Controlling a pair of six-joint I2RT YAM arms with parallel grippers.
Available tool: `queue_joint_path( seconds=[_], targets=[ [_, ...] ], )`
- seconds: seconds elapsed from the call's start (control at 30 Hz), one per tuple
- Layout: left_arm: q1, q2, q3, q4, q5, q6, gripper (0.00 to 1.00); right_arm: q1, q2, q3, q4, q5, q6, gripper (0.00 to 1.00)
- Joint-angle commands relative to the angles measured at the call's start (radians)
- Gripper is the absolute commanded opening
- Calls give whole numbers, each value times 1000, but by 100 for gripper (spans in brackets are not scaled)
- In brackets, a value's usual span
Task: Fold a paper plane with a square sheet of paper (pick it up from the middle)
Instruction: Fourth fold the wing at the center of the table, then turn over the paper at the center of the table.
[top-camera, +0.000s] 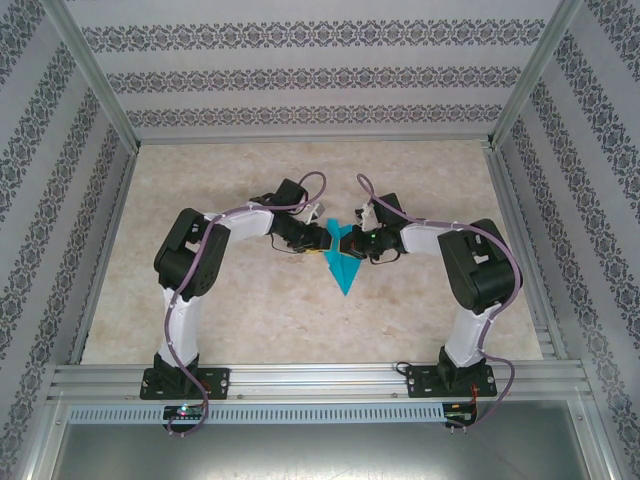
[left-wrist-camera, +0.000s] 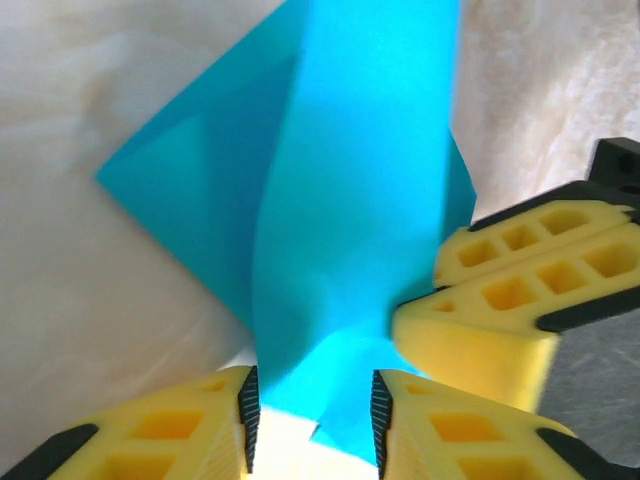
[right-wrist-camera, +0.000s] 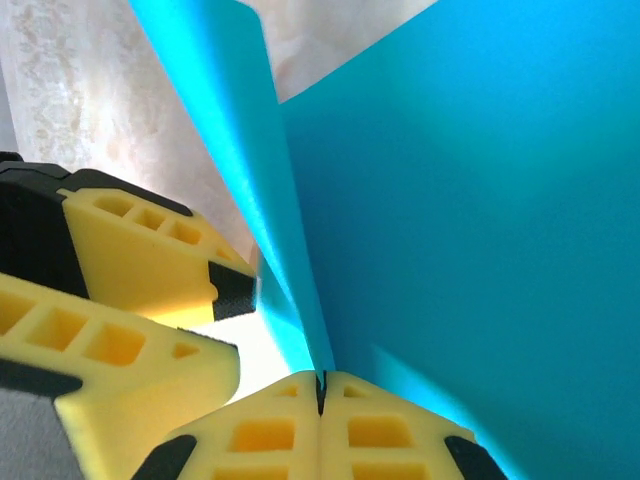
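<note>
**Right gripper (right-wrist-camera: 321, 385) pinches teal paper (top-camera: 342, 262) at mid-table**

The teal paper, folded to a narrow point aimed at the arm bases, sits at the middle of the table (top-camera: 250, 320). The right gripper's jaws are pressed together on a raised fold. The left gripper's (left-wrist-camera: 312, 410) jaws stand apart, with paper between them.

Pale marbled table (top-camera: 250, 320) is carrying the folded paper (top-camera: 343, 268), which is stretching out from between left gripper (top-camera: 320, 240) and right gripper (top-camera: 362, 243), tip pointing nearer than both.
</note>
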Motion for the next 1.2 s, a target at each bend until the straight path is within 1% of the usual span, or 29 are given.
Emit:
queue_joint_path(
  seconds=[0.0, 0.17, 0.4, 0.5, 0.57, 0.63, 0.73, 0.8, 0.87, 0.9, 1.07, 1.17],
  targets=[
    [11, -85, 11, -77, -84, 32, 43, 9, -70, -26, 35, 8, 18, 0],
    [15, -193, -57, -46, -115, -23, 50, 2, -142, -82, 129, 20, 119, 0],
    [12, -342, -191, 40, -132, -141, 52, -3, -240, -125, 199, 87, 245, 0],
    [10, -396, -253, 90, -114, -191, 53, -3, -265, -131, 245, 95, 292, 0],
    [8, -429, -307, 162, -77, -250, 54, -2, -280, -138, 280, 97, 326, 0],
    [2, -451, -338, 209, -51, -297, 55, -2, -292, -139, 308, 98, 353, 0],
    [-16, -489, -386, 283, -21, -372, 58, -4, -306, -140, 334, 103, 381, 0],
    [-27, -519, -431, 355, -20, -446, 63, -1, -315, -144, 345, 109, 393, 0],
    [-40, -548, -470, 415, -30, -502, 64, 0, -324, -150, 365, 114, 410, 0],
    [-48, -556, -477, 426, -37, -518, 69, 1, -324, -154, 377, 114, 419, 0],
    [-89, -557, -496, 475, -43, -580, 70, 3, -328, -176, 451, 113, 475, 0],
    [-106, -548, -525, 580, -25, -648, 70, 5, -333, -187, 488, 115, 499, 0]
  ],
)
